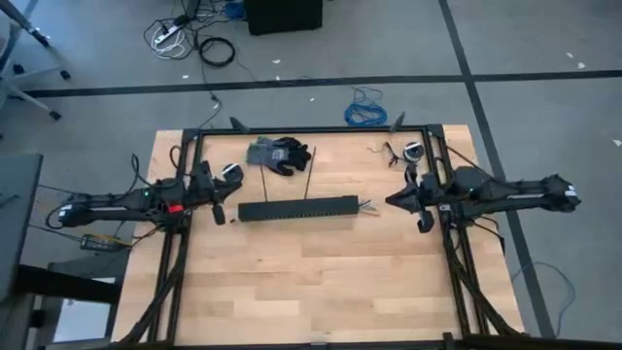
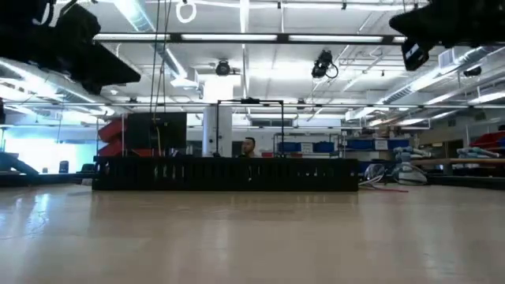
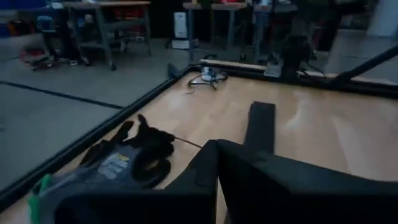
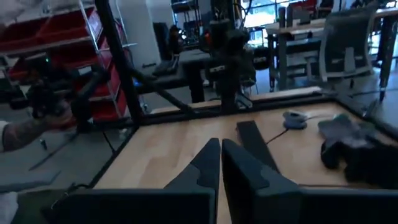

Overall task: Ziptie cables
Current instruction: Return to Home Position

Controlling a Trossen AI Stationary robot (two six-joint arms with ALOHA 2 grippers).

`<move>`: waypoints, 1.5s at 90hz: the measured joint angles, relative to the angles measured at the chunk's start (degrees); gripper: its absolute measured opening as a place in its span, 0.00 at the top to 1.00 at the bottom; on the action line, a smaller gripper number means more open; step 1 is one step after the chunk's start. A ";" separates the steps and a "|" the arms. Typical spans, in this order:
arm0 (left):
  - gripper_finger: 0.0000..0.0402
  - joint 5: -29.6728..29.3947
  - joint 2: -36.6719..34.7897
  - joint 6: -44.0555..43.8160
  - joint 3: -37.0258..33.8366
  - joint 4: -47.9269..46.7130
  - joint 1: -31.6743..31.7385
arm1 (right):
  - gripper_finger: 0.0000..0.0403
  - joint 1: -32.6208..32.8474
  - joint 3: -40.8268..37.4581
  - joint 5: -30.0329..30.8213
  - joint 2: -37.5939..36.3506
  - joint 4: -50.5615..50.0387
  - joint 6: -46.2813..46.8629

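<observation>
Robot arms flank a black duct on a wooden worktop.
The left hand and the right hand are both closed and empty, each raised above the worktop just off one end of the duct. The cables show only as thin ends poking from the duct's right end, mid-worktop. A pair of dark gloves lies near the far edge.

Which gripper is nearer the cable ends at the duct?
Right. The right gripper sits beside the cable ends; the left gripper is across the duct, off its other end.
</observation>
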 joint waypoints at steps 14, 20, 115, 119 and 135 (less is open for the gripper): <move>1.00 -4.29 -0.34 -1.43 -0.84 -1.47 0.00 | 0.96 -0.03 -5.70 -1.65 0.03 6.21 1.30; 1.00 -4.72 -0.51 -1.41 -1.20 -1.29 0.00 | 0.96 -0.04 -7.86 -1.66 0.00 9.27 1.54; 1.00 3.02 -0.55 3.49 -8.75 5.38 0.00 | 0.95 -0.04 -14.05 -1.79 0.06 6.95 -4.28; 1.00 6.12 -0.55 4.06 -8.73 5.11 0.00 | 0.95 -0.04 -14.05 -1.81 0.06 6.95 -5.13; 1.00 20.83 -0.46 4.67 -10.41 8.04 -0.04 | 0.95 -0.04 -14.05 -1.79 0.06 6.93 -6.17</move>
